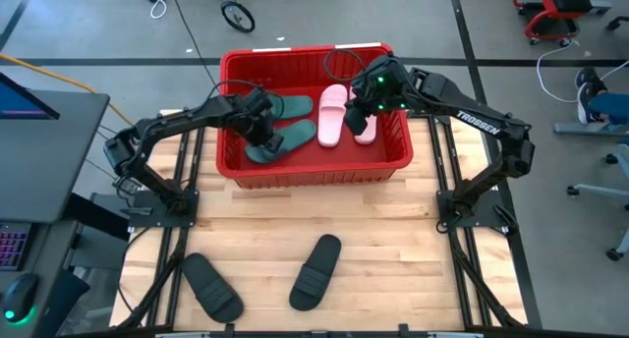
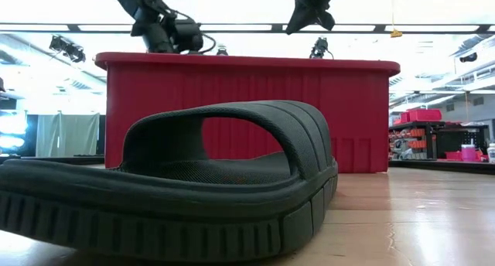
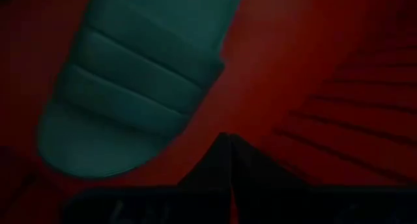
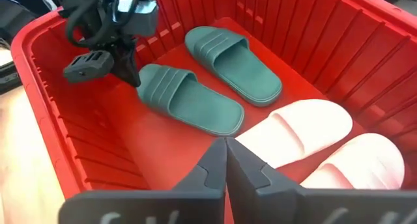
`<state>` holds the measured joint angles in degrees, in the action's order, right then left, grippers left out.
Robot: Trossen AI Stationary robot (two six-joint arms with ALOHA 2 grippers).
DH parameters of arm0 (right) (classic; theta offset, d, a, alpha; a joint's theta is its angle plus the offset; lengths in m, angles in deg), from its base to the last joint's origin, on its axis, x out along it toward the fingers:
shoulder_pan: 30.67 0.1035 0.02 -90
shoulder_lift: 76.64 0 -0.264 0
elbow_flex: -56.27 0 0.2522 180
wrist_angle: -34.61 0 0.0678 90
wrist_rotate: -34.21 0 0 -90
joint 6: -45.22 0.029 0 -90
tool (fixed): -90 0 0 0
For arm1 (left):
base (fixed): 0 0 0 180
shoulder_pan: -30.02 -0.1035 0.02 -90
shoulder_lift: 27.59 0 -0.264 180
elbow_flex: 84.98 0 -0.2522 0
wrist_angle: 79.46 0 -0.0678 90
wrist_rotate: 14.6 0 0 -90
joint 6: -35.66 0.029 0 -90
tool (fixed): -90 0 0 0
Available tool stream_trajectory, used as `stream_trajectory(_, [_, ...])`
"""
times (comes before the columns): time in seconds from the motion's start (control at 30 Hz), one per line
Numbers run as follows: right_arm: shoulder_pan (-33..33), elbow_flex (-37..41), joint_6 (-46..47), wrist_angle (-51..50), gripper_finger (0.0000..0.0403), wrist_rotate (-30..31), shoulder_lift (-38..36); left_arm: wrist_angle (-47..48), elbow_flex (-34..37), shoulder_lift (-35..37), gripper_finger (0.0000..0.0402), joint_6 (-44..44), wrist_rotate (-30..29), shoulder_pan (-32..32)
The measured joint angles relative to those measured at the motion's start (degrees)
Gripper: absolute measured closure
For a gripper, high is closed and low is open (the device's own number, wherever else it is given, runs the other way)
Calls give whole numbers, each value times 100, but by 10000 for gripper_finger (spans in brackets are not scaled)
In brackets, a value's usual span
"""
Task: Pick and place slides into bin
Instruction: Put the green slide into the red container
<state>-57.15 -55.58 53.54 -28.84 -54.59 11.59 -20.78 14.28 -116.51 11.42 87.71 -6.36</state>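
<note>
Slides, six in all: two green, two pink, two black; four lie in the bin (image 1: 314, 169), two on the desk (image 1: 393, 269). Green pair (image 1: 280, 140) below and beside the left pincer (image 1: 263, 132), one slide just beside its tips, the other just beyond; pink pair (image 1: 334, 114) below and beside the right pincer (image 1: 371, 100), towards the left pincer. Black slides: one (image 1: 316, 271) on the desk well short of both pincers, on the near side of the bin; the second (image 1: 212, 285) further off on the left pincer's side; neither touched.

Left pincer: inside the bin, fingers together on nothing, tips meeting in its wrist view over the bin floor beside the green slide (image 3: 140, 81). Right pincer (image 4: 226, 160): above the bin, fingers likewise together and empty, the pink slides (image 4: 313, 136) just ahead of them.

Handling, as judged: foam, hence light, soft and springy; unlikely to break if dropped; ribbed strap gives grip, smooth sole edge may slip. Best hold appears to be across the wide strap, one finger under the arch and one on top, or across the sole's side walls near mid-length; a toe or heel hold would probably let the slide swing and tilt.

Count: one bin; two arms; four slides placed, two black ones left.
</note>
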Motion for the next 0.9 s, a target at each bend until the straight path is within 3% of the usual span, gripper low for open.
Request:
stream_trajectory(0.17, [0, 0, -85, 0, 399, 42, 2, -128, 66, -147, 400, 419, 3, -157])
stream_trajectory(0.5, [-2, 0, -45, 2, 398, 44, 2, -290, 24, -1222, 401, 1146, -2, -163])
stream_trajectory(0.9, [-2, 0, -42, 0, 395, 47, 2, -87, -579, -1342, 401, 1790, -1325, -441])
